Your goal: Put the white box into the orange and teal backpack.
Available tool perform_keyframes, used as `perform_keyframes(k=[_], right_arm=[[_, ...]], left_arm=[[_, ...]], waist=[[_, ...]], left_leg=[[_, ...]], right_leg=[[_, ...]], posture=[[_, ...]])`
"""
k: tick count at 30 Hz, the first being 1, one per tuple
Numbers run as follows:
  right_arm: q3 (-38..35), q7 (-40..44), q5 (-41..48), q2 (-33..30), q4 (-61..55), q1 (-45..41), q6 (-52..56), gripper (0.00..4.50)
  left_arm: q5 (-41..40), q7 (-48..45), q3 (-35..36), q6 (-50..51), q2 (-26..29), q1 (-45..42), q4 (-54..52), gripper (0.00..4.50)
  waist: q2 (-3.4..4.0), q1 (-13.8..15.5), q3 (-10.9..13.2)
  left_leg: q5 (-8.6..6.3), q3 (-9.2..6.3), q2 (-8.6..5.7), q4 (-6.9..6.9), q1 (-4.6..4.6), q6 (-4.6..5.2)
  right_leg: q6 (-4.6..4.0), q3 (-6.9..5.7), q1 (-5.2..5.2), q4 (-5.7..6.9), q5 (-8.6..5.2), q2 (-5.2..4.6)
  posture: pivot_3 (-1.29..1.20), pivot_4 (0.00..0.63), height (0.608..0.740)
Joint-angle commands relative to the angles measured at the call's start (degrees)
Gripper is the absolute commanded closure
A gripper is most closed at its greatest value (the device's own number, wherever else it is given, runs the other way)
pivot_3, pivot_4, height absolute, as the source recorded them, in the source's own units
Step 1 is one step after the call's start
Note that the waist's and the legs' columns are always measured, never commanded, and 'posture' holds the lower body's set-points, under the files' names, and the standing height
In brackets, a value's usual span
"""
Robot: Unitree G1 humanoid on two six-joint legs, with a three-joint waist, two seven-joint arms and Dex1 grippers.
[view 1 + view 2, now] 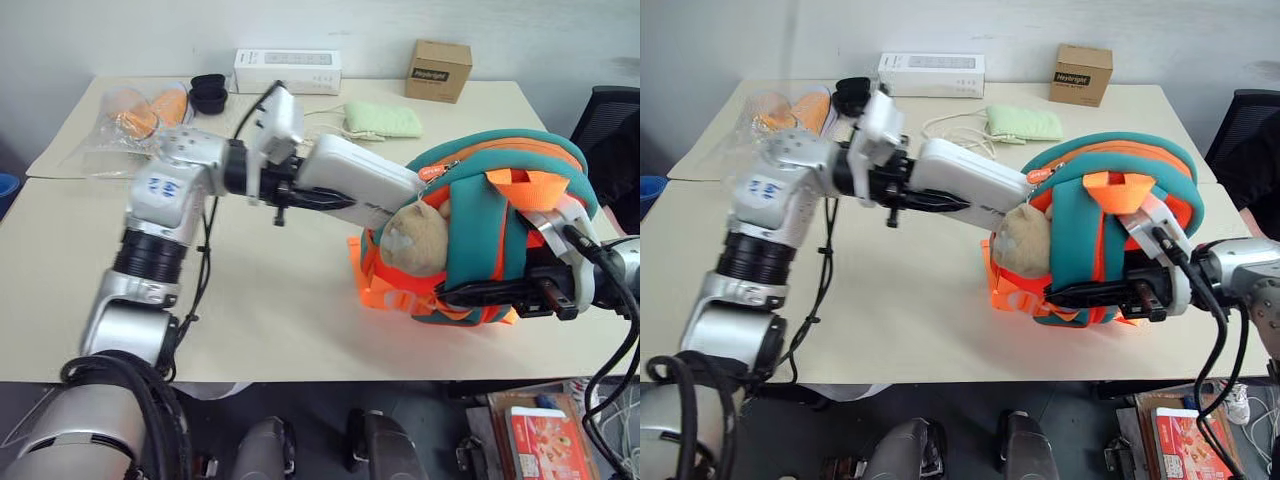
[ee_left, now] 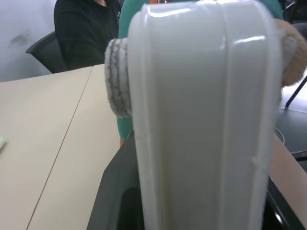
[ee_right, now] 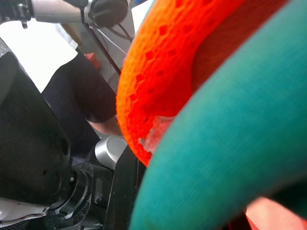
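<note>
Insertion is the step now: my left claw point(image 1: 335, 198) is clamped on the white box point(image 1: 358, 178), my right claw point(image 1: 480, 295), pressed together, grips the orange and teal backpack point(image 1: 500, 210), and next I must push the box into its opening.

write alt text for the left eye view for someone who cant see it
The robot's left claw holds the white box level, its far end at the open top of the orange and teal backpack on a beige table. The right claw grips the backpack's lower front, beside its tan plush toy.
</note>
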Motion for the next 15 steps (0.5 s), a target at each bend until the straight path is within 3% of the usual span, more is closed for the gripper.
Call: perform_keyframes(k=[1, 6, 8, 10, 15], right_arm=[[-0.09, -0.55, -0.16, 0.59, -1.16, -1.19, -1.05, 4.49], [0.77, -2.38, -0.89, 2.24, -1.9, -1.45, -1.47, 4.49], [0.7, -3.2, -0.98, 2.58, -2.32, -1.13, -1.51, 4.5], [0.18, -3.83, -0.73, 2.6, -2.72, -0.35, -1.5, 4.5], [-1.33, -5.6, -0.31, 3.04, -4.04, 2.95, -2.06, 4.5]], left_arm=[[2.23, 3.62, -1.01, -2.81, -5.08, -2.6, 1.13, 3.24], [9.26, 12.41, -4.39, -7.76, -16.43, -3.62, 10.57, 3.24], [9.35, 13.32, -2.98, -7.53, -17.1, -4.14, 12.0, 2.51], [6.8, 11.73, -0.39, -4.4, -14.91, -3.15, 8.52, 1.96], [-0.57, 5.18, 4.76, 6.12, -2.5, 5.61, -9.2, 0.38]], waist=[[-0.01, 0.16, 0.0], [-0.01, 0.42, 0.01], [-0.01, 0.18, 0.01], [-0.01, -0.49, 0.0], [0.01, -1.41, 0.0]], left_leg=[[0.02, 0.04, -0.05, 0.0, -0.05, 0.04], [0.1, 0.12, -0.15, 0.03, -0.07, 0.15], [0.11, 0.11, -0.17, 0.03, -0.07, 0.17], [0.1, 0.11, -0.08, 0.01, -0.08, 0.14], [0.15, 0.09, 0.23, -0.11, 0.04, -0.22]], right_leg=[[0.01, -0.01, -0.1, 0.06, 0.0, 0.0], [0.08, -0.12, -0.2, 0.14, 0.05, -0.03], [0.09, -0.1, -0.22, 0.15, 0.05, -0.08], [0.08, -0.07, -0.25, 0.15, 0.05, -0.14], [-0.17, -0.09, -0.33, 0.36, -0.09, 0.04]], posture=[[0.0, 0.15, 0.74], [0.0, 0.15, 0.74], [0.0, 0.15, 0.74], [0.0, 0.15, 0.74], [0.0, 0.15, 0.74]])
